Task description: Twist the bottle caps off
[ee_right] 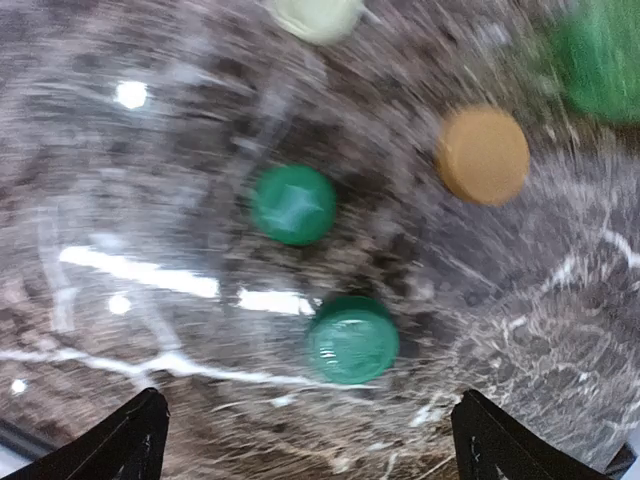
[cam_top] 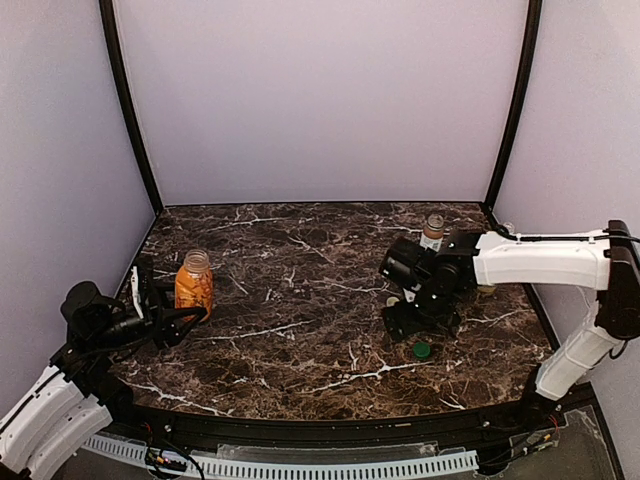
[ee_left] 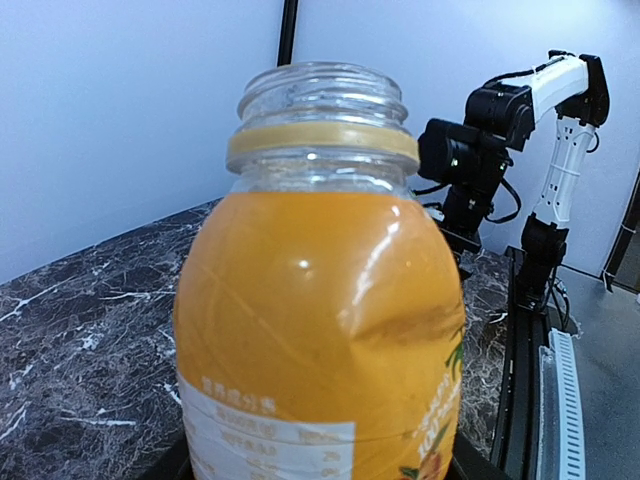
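Observation:
The short orange bottle (cam_top: 193,283) is held up over the table's left with no cap on its open mouth. It fills the left wrist view (ee_left: 315,300). My left gripper (cam_top: 178,318) is shut on its lower body. My right gripper (cam_top: 418,322) points down at the table on the right, open and empty, its fingers (ee_right: 135,440) wide apart. Below it lie two green caps (ee_right: 293,204) (ee_right: 352,340), an orange cap (ee_right: 482,155) and a pale cap (ee_right: 318,15). The clear bottle with the brown label (cam_top: 432,232) stands behind the right arm. The pale yellow bottle is hidden.
A blurred green shape (ee_right: 600,60) sits at the top right edge of the right wrist view; I cannot tell what it is. One green cap (cam_top: 421,350) shows in the top view. Walls close the marble table (cam_top: 300,330) on three sides.

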